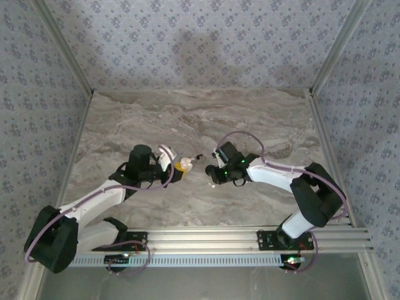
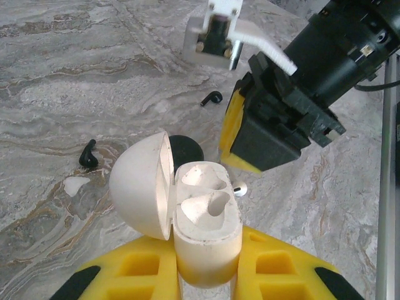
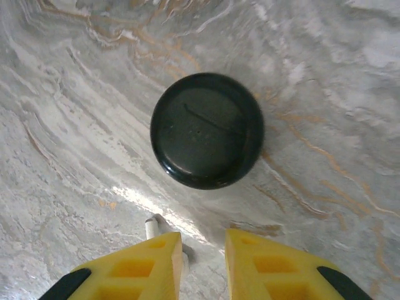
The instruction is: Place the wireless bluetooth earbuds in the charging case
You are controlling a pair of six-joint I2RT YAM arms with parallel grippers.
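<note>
Nearest the left wrist camera: left gripper (image 2: 206, 265), yellow fingers (image 2: 140, 278) pinched tight on the lower body of the charging case (image 2: 206, 215). Held upright; lid (image 2: 140, 184) swung open to the left; both moulded wells empty.

Just right of the case, on the marble table (image 2: 75, 69): one white earbud (image 2: 239, 187), lying loose, apart from the case.

Directly behind the case: black round disc (image 2: 187, 149), flat on the table, partly hidden by the lid.

Left of the disc: small black earbud (image 2: 89, 154). Farther back: second black earbud (image 2: 211, 98).

Above the white earbud: right gripper (image 2: 236, 140), pointed down at the table.

From the right wrist: right gripper (image 3: 203, 253), yellow fingers (image 3: 134, 272) set a narrow gap apart. White earbud (image 3: 153, 226) seen at the edge of the left-hand finger, partly hidden behind it; gripped or merely beside, could not tell. Black disc (image 3: 206, 130) beyond the fingertips, untouched.

From above: both grippers (image 1: 178, 167) (image 1: 212, 180) met near mid-table, tips close together.
</note>
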